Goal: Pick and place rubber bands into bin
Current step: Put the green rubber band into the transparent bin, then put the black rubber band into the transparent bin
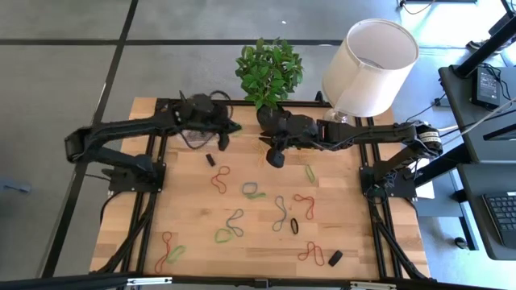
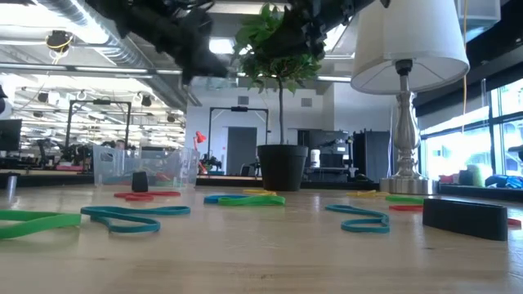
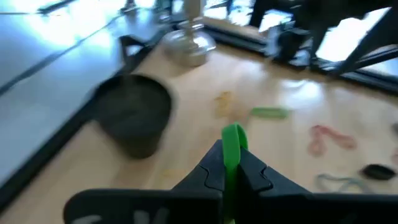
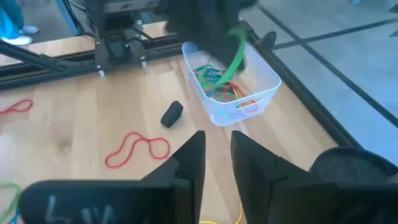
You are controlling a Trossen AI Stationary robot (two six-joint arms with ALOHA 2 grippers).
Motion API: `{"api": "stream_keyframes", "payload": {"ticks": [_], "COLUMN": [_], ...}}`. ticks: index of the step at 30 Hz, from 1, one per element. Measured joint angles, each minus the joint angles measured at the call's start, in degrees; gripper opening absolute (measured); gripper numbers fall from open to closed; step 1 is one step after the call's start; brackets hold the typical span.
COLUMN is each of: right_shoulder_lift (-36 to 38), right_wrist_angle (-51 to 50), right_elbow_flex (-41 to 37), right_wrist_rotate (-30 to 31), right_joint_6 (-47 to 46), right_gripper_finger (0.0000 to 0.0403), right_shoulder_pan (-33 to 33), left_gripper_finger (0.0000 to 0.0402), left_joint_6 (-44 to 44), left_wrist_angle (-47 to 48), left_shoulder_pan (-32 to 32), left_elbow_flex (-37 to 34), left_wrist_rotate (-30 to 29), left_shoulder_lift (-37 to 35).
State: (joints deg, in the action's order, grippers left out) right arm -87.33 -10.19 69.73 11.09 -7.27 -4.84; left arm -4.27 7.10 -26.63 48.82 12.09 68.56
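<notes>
A wooden worktop (image 1: 258, 242) carries 2 dark robot arms that reach in from opposite sides and nearly meet near the far edge. The left gripper (image 3: 231, 163) has its fingers pressed closed on a green rubber band (image 3: 232, 144), which stands up as a thin strip between the fingertips. In the right wrist view that same green band (image 4: 235, 55) hangs down from the left gripper (image 4: 214, 37) directly above the bin (image 4: 231, 84), a small clear plastic container that already holds a tangle of coloured bands. The right gripper (image 4: 217, 163) hovers high up, well to the right of the bin, with its fingers partly open and nothing between them; a small black block (image 4: 172, 114) lies on the wood beyond its fingertips, and a red rubber band (image 4: 137, 149) lies twisted in a figure-eight just beside the block. Beyond the left fingers sit a black plant pot (image 3: 134, 118), the silver base of a lamp (image 3: 186, 46) and a loose green band (image 3: 269, 112) flat on the wood. Seen from above, many more rubber bands (image 1: 250, 211) in red, green, grey and blue are scattered across the near half of the worktop, well apart from both grippers, with another black block (image 1: 334, 258) near the front right corner.
</notes>
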Motion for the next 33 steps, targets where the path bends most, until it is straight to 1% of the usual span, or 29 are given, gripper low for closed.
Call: {"api": "stream_keyframes", "payload": {"ticks": [4, 8, 12, 15, 18, 22, 28, 30, 33], "right_shoulder_lift": [-0.36, -0.92, -1.92, -2.66, -3.38, -3.65, -3.72, -3.72, -3.72], "right_wrist_angle": [-0.45, -0.74, -0.71, -0.71, -0.22, -0.28, -0.94, -1.83, -4.29], "right_elbow_flex": [0.00, -0.04, -0.03, -0.04, 0.04, -0.04, -0.02, -0.02, -0.02], "right_wrist_rotate": [-0.01, -0.02, 0.00, -0.04, -0.07, -0.07, -0.07, -0.07, -0.07], "right_joint_6": [-3.23, -7.04, -9.96, -12.21, -13.75, -15.08, -15.83, -16.71, -17.27], "right_gripper_finger": [0.0083, 0.0084, 0.0084, 0.0084, 0.0084, 0.0084, 0.0084, 0.0084, 0.0082], "right_shoulder_pan": [0.02, 0.02, 0.02, 0.02, 0.02, 0.13, 0.18, 0.18, 0.40], "left_gripper_finger": [0.0002, 0.0001, 0.0004, 0.0015, 0.0033, 0.0067, 0.0119, 0.0129, 0.0134], "left_joint_6": [3.85, 4.61, 5.02, 3.70, 3.58, 3.52, 4.05, 4.46, 4.44], "left_wrist_angle": [9.79, 18.78, 21.56, 22.18, 23.25, 23.63, 23.52, 23.93, 24.20], "left_shoulder_pan": [-5.81, -11.78, -16.39, -18.66, -20.06, -20.46, -20.42, -20.42, -20.29], "left_elbow_flex": [0.00, -0.02, -1.62, -2.33, -2.47, -2.49, -2.42, -1.84, -0.26], "left_wrist_rotate": [-1.65, -5.20, -5.11, -5.02, -5.01, -4.93, -4.89, -4.89, -4.14], "left_shoulder_lift": [-3.87, -4.37, -2.67, -0.55, 1.86, 4.23, 5.06, 4.95, 4.23]}}
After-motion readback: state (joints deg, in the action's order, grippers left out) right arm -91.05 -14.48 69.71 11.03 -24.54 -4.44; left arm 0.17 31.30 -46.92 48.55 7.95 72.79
